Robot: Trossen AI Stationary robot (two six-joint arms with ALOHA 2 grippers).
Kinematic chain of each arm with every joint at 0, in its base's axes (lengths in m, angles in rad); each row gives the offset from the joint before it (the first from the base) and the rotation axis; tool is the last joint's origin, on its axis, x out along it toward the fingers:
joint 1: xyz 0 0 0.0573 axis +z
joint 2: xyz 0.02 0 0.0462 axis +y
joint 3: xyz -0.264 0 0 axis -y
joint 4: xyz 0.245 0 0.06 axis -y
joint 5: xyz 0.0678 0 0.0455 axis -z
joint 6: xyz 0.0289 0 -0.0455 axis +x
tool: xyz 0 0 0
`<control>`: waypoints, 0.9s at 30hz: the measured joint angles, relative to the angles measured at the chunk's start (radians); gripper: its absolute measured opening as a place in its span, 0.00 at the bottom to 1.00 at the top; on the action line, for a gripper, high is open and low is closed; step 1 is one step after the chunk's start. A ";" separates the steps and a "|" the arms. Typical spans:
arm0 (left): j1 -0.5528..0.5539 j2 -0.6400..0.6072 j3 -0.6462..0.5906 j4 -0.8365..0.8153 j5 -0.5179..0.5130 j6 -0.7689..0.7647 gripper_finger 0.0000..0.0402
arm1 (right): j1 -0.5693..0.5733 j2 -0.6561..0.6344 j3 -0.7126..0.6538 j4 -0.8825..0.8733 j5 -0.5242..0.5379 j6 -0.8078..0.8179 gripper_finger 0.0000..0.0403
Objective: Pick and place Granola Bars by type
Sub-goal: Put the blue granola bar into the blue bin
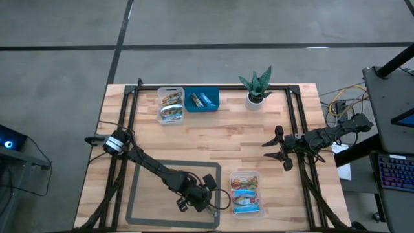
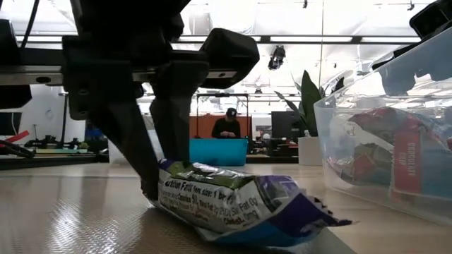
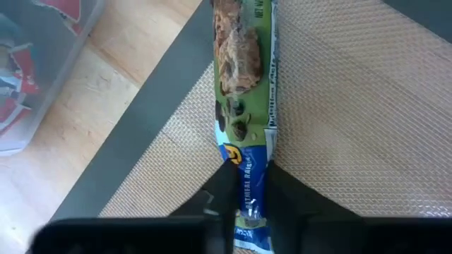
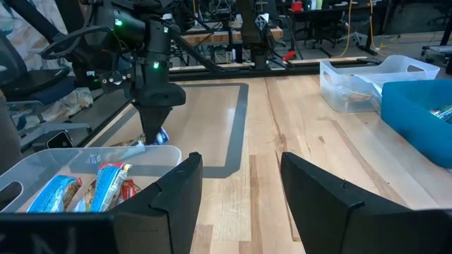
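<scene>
High view: the left gripper is down on the grey mat at 6 o'clock of the table, beside the clear tub of granola bars at 5 o'clock. The right gripper waits at 3 o'clock, jaws parted and empty. At 12 o'clock stand 1 more clear tub, 1 teal bin and 1 potted plant.

Low view: 1 green-and-blue bar lies flat on the mat, the dark fingers pinching its end.

Left wrist view: both fingers are closed on the bar's blue end, a grip at the tip only. Lift straight and slowly, since the long free end will probably droop and swing.

Right wrist view: at least 3 bars show in the near tub; more I cannot count.
</scene>
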 joint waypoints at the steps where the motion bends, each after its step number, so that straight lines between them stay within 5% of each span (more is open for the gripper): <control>1: 0.000 0.000 0.000 0.001 -0.005 -0.001 0.08 | 0.000 0.000 0.000 0.000 0.000 0.000 0.45; 11: 0.002 -0.033 0.005 -0.025 -0.032 -0.060 0.01 | 0.000 0.000 0.000 0.000 0.000 0.000 0.45; 27: 0.138 -0.277 0.014 -0.216 -0.119 -0.162 0.00 | 0.000 0.000 0.000 0.000 0.000 0.000 0.45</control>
